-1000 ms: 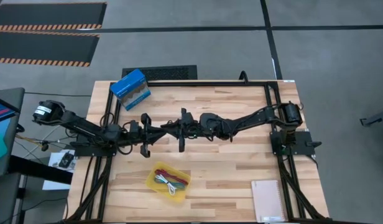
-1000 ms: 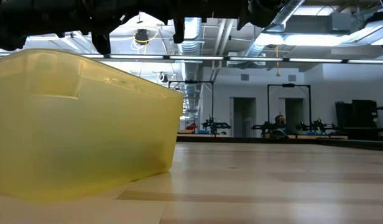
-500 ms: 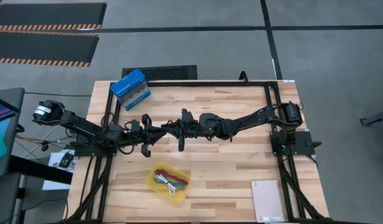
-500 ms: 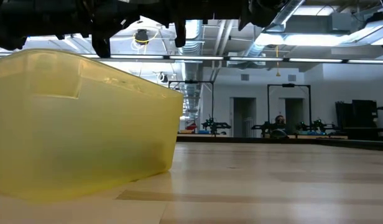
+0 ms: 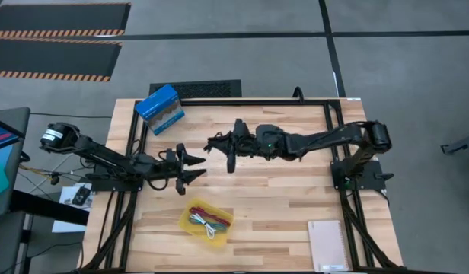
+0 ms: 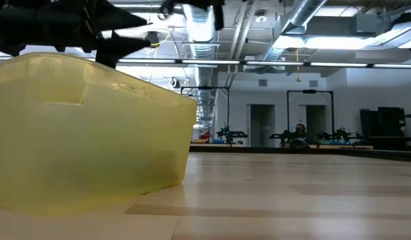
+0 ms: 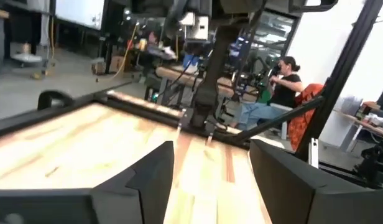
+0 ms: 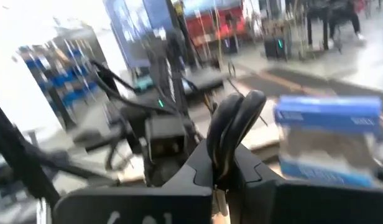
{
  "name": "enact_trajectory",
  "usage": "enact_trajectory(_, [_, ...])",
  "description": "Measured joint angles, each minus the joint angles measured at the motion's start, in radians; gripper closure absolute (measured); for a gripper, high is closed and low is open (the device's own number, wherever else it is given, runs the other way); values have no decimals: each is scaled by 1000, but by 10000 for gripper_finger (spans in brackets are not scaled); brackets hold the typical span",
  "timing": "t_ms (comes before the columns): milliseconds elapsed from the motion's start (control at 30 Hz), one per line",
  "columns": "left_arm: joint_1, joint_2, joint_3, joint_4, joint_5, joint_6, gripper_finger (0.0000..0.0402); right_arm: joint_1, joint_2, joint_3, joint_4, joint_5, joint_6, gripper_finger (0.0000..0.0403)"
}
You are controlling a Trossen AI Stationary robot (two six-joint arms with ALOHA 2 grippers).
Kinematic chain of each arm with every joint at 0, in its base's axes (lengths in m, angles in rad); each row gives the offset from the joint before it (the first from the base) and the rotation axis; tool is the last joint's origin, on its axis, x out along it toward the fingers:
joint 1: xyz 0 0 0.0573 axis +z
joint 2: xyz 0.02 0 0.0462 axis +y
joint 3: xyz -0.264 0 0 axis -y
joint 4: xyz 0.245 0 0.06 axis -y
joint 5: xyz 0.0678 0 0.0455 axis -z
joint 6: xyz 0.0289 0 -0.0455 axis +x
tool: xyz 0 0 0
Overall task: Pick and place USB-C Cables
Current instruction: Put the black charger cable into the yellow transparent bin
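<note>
The yellow tray [image 5: 187, 221] stands on the table near the near edge. It fills the left of the low view [image 6: 85, 133]. In it lie thin bundled cables: a red one [image 5: 199, 211], a green one [image 5: 197, 221] and a white one [image 5: 212, 228]. I cannot make out a black cable among them. My left gripper [image 5: 199, 166] hangs open and empty above the table's middle, on the far side of the tray. My right gripper [image 5: 211, 143] is shut on a looped black cable, higher and farther back. It points toward the table's left. The blue box [image 8: 328, 140] lies ahead of it.
The blue box [image 5: 160, 109] stands at the far left corner of the table. A pale notebook [image 5: 328, 245] lies at the near right corner. A black frame [image 5: 250, 100] runs around the table. A person [image 7: 285, 71] sits in the room beyond.
My right gripper has drawn away from my left gripper. It has gone up and toward the table's far edge, and has turned toward the blue box. My left gripper has rolled about its wrist and stays near the table's middle. The tray and the cables in it have not moved.
</note>
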Motion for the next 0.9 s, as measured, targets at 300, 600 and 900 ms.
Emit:
enact_trajectory(300, [1, -73, 0, -189, -106, -95, 219, 66, -115, -1, -400, -1, 101, 384])
enact_trajectory(600, [1, -285, 0, -402, -149, -109, 260, 189, -1, 4, -472, -16, 238, 385])
enact_trajectory(900, [1, -481, 0, -645, -150, -152, 285, 239, 206, 217, -635, -68, 266, 385])
